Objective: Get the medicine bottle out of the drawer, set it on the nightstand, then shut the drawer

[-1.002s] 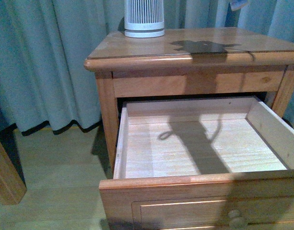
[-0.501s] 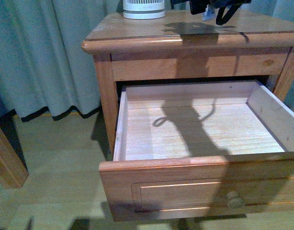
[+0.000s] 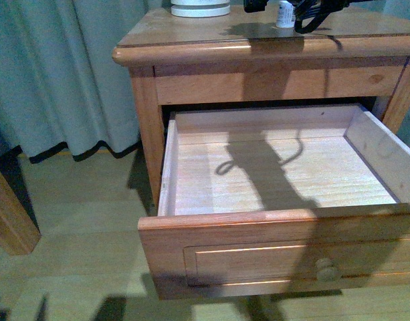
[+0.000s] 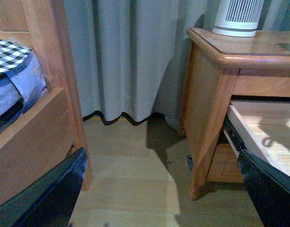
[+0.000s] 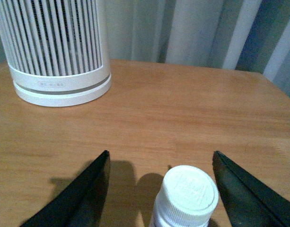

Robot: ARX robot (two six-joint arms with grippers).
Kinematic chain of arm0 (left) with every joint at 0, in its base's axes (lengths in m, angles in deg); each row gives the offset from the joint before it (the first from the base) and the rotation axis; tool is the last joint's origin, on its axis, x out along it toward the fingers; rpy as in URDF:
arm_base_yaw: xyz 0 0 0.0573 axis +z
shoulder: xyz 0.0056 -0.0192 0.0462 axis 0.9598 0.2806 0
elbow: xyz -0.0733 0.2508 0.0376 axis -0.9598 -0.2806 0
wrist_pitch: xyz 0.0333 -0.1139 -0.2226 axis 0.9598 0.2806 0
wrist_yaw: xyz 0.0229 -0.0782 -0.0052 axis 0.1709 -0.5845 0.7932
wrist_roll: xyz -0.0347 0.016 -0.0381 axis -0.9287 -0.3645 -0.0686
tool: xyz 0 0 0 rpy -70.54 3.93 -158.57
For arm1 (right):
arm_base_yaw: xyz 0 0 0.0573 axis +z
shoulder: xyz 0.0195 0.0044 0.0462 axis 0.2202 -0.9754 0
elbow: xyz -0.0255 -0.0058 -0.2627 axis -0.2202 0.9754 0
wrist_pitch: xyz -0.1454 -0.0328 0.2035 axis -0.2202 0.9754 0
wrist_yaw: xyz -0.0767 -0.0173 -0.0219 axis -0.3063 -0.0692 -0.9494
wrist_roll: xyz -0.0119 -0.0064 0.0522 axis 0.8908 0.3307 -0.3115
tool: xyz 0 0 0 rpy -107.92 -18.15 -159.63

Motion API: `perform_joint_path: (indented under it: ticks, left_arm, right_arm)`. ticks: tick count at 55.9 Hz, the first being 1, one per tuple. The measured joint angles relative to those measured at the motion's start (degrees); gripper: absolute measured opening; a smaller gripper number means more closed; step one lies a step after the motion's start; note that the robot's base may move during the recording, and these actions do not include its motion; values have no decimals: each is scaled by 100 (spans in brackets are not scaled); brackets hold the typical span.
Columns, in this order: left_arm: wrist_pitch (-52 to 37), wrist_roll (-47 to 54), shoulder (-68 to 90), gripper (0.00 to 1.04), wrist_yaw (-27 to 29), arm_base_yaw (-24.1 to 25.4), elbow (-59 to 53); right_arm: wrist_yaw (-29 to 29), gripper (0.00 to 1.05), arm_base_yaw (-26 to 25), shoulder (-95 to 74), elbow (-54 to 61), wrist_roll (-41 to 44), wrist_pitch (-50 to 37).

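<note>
RIGHT: right end effector (image 5: 160,152) spread around upright medicine bottle (image 5: 189,191) on nightstand counter (image 3: 184,30) | LEFT: left end effector (image 4: 161,152) spread, empty | RISK: a finger may clip and topple the bottle on retreat | drawer (image 3: 258,217) open

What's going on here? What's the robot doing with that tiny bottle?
The robot's right gripper is open over the nightstand. The medicine bottle stands upright between its fingers and seems to be set down on the top, near a white ribbed device. The drawer below is pulled out and looks empty. Closing it is what's left.
</note>
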Motion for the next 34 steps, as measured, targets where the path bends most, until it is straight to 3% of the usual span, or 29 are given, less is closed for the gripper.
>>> perform_joint_path:
  ticks: [8, 17, 34]
  left_arm:
    - [0, 2, 0, 98, 0, 0, 0]
    - [0, 2, 0, 98, 0, 0, 0]
    - [0, 2, 0, 98, 0, 0, 0]
  right_arm:
    - [72, 99, 28, 693, 769, -90, -297]
    - [254, 98, 125, 2065, 2006, -96, -638]
    - [348, 98, 428, 5112, 5438, -540, -127]
